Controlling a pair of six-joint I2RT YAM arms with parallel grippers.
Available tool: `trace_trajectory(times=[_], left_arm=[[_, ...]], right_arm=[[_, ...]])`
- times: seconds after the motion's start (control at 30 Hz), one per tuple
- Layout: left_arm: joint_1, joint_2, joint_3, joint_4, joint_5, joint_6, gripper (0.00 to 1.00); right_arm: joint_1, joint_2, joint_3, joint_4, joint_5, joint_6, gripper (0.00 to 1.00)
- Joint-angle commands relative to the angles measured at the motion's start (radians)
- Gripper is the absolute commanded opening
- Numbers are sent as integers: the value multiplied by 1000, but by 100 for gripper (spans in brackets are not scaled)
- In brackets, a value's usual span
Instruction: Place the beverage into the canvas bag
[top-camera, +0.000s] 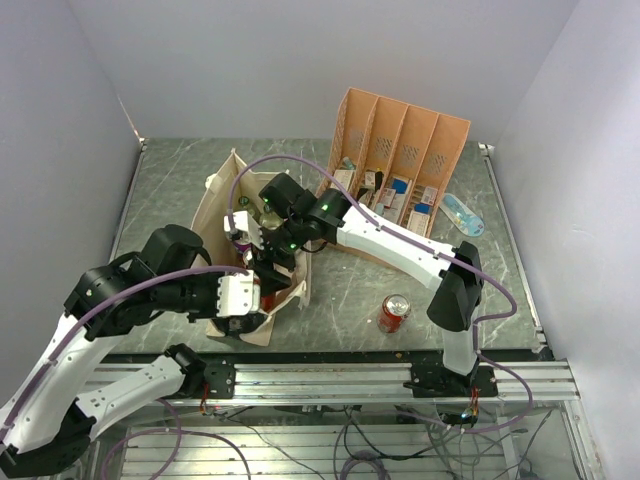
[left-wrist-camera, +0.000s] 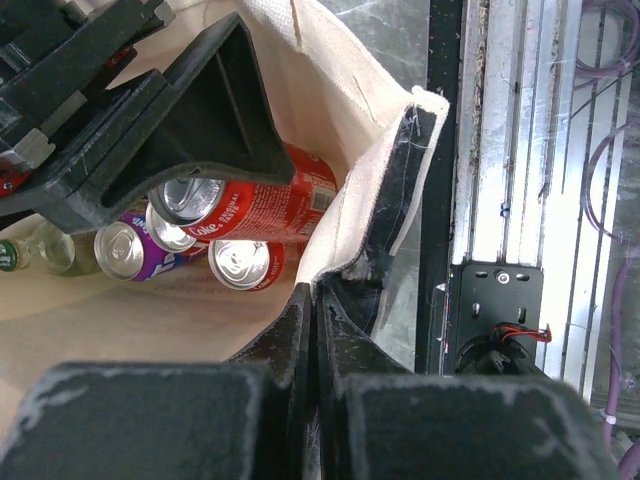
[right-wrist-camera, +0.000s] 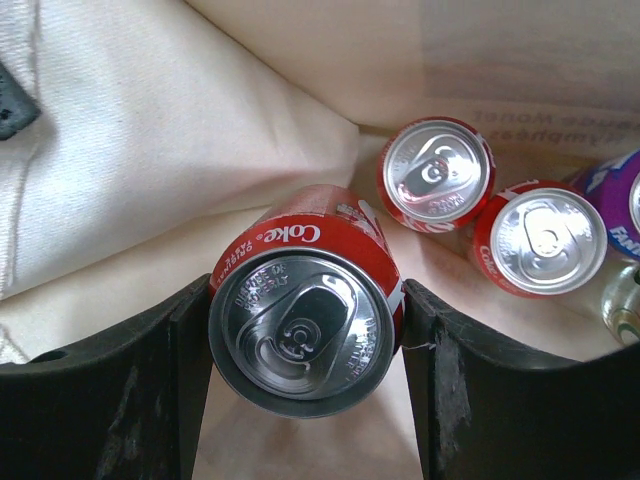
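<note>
- While my right claw (right-wrist-camera: 305, 290) is reaching down inside the canvas bag (right-wrist-camera: 150, 150), it is gripping the red Coke beverage can (right-wrist-camera: 300, 340) by its sides, fingers parted only to the can's width.
- The can's lid is facing my right wrist camera.
- Two more red cans (right-wrist-camera: 437, 172) are lying at 1 to 2 o'clock of it on the bag's floor, with a purple can (right-wrist-camera: 625, 195) showing at 3 o'clock.
- My left claw (left-wrist-camera: 315, 310) is pinching the bag's near rim, fingers pressed together on the fabric.
- From above, a spare red can (top-camera: 394, 313) is standing on the table (top-camera: 350, 290) at 4 o'clock of the bag, and the orange organizer (top-camera: 400, 125) is sitting at 2 o'clock.
</note>
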Motion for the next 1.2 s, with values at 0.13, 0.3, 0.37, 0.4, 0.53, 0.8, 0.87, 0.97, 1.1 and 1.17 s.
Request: trace_trajectory(times=[0.13, 0.3, 0.37, 0.4, 0.53, 0.8, 0.87, 0.97, 1.1, 1.17], left_arm=[[11, -57, -39, 56, 15, -25, 7], [42, -57, -47, 92, 39, -44, 7], [53, -61, -55, 98, 45, -45, 7], [57, -66, -59, 102, 50, -44, 7], [74, -75, -70, 109, 58, -44, 7], [98, -86, -80, 115, 89, -49, 7], [99, -86, -74, 109, 93, -48, 7], [99, -87, -67, 102, 99, -44, 7], [100, -93, -64, 101, 102, -43, 7], [99, -97, -62, 105, 99, -42, 7]], right_arm=[[0, -20, 26, 45, -176, 19, 0], [9, -4, -10, 59, -177, 19, 0], [17, -9, -43, 93, -162, 26, 0], [20, -13, -57, 114, -152, 33, 0], [36, -15, -94, 171, -104, 57, 0], [62, 1, -151, 260, -35, 123, 0], [64, 11, -155, 263, -22, 135, 0], [66, 26, -155, 257, -7, 151, 0], [73, 33, -161, 245, 32, 159, 0], [77, 41, -157, 230, 50, 167, 0]])
